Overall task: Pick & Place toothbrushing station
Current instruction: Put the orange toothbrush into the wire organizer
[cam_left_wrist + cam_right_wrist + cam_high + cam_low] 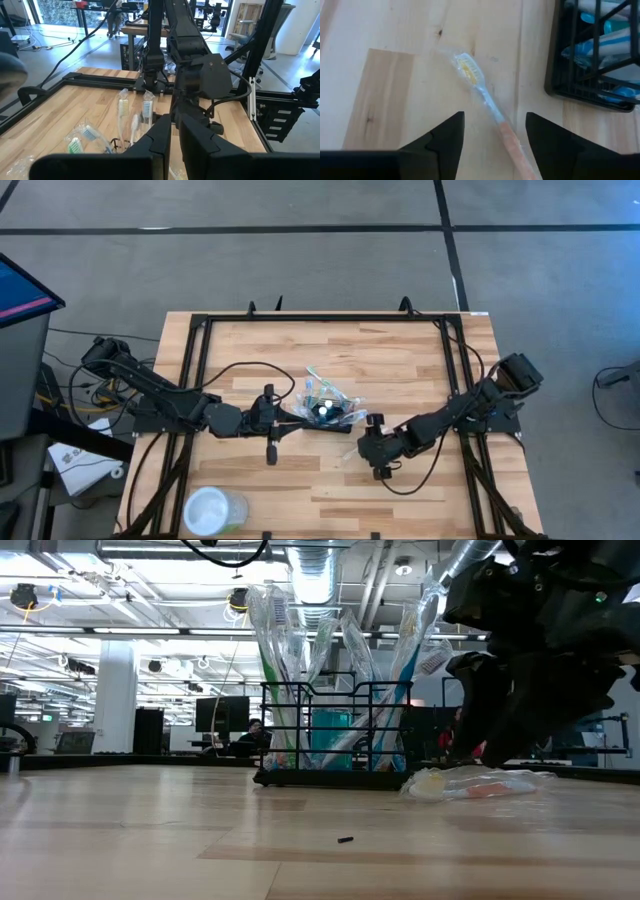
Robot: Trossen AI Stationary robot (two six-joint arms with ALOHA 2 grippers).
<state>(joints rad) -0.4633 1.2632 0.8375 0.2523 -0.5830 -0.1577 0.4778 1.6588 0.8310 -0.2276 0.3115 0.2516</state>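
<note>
One black wire caddy (326, 410) stands mid-table, upright, crammed with wrapped toothbrushes (400, 670). Left gripper (300, 414) reaches in from the left high above the table, fingers nearly together. One wrapped orange-handled toothbrush (482, 95) lies flat on the wood just right of it. Right gripper (367, 423) hovers over that brush, fingers half open, holding nothing. Clear cup (211, 510) sits at the near-left edge, well apart.
</note>
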